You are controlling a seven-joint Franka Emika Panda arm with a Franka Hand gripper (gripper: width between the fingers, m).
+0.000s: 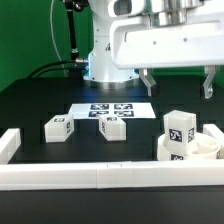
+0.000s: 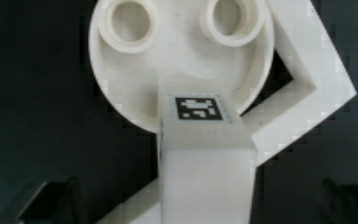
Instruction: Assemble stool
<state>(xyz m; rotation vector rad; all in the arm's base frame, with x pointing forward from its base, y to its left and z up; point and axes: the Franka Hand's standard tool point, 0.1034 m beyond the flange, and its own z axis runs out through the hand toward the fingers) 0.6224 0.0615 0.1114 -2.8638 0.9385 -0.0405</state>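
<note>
While the gripper (image 1: 178, 88) hangs over the seat (image 1: 205, 150) w/ a leg (image 1: 180, 130) upright on it, I see jaws wide open.

arm (image 1: 105, 55): white | end effector (image 1: 178, 88): white housing (dark fingertips (image 1: 147, 80))

I am seeing the round, thick white plastic disc seat (image 1: 207, 150) (image 2: 176, 65) lying flat on the worktop at the exterior view's right, two holes facing up. A blocky white tagged leg (image 1: 180, 132) (image 2: 208, 160) is standing upright on it. A second tagged leg (image 1: 57, 128) and a third tagged leg (image 1: 112, 127) are lying loose and apart toward the exterior view's left.
</note>
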